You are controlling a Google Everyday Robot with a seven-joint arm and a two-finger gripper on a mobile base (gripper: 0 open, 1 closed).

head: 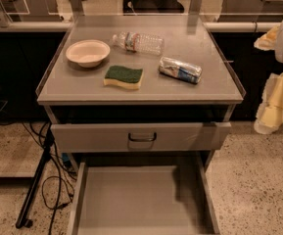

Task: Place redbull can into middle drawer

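The redbull can (180,70) lies on its side on the right part of the grey countertop (204,89), silver and blue, right of the sponge. The middle drawer (136,199) is pulled out wide below, and its flat grey floor is bare. My gripper (272,112), white and yellowish, hangs at the right edge of the view beside the cabinet. It sits higher than the countertop, well right of the can, and holds nothing that I can see.
A white bowl (87,52), a clear water bottle (138,42) on its side and a green and yellow sponge (124,77) share the countertop. The top drawer (141,137) with a loop handle is slightly out. Cables and a stand (35,185) are at the left on the floor.
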